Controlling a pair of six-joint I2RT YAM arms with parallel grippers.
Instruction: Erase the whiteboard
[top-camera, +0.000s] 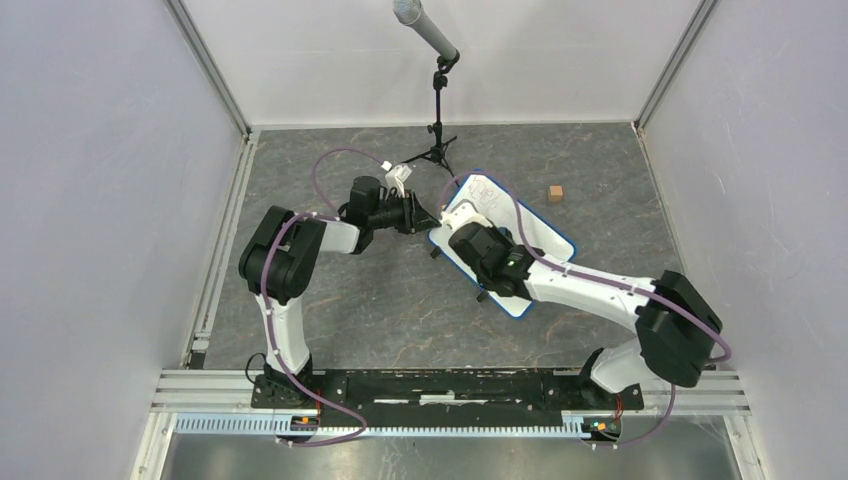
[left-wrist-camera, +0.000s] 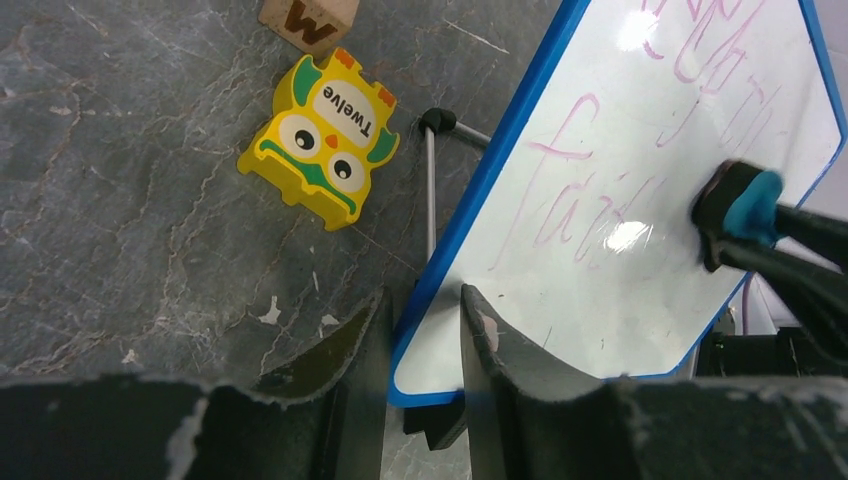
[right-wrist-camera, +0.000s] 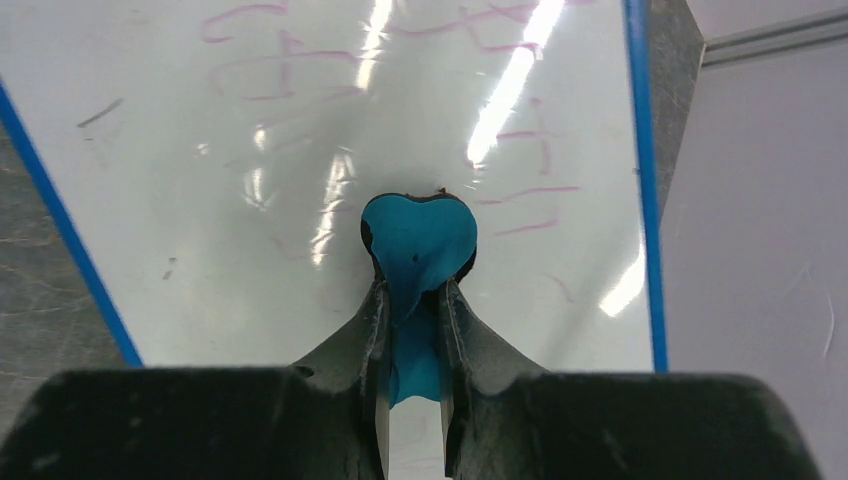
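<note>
The whiteboard (top-camera: 530, 228) with its blue rim lies mid-table, its face (left-wrist-camera: 620, 190) bearing faint reddish scribbles (right-wrist-camera: 520, 170). My left gripper (top-camera: 432, 222) is closing on the board's corner edge (left-wrist-camera: 425, 330), one finger each side of the rim. My right gripper (top-camera: 462, 222) is shut on the blue-and-black eraser (right-wrist-camera: 418, 245), pressed against the board's face. The eraser also shows in the left wrist view (left-wrist-camera: 745, 210) at the board's right side.
A yellow owl block marked "Twelve" (left-wrist-camera: 322, 137) and a wooden letter block (left-wrist-camera: 308, 20) lie on the table left of the board. A small wooden cube (top-camera: 556, 193) sits beyond the board. A microphone stand (top-camera: 436, 110) stands at the back.
</note>
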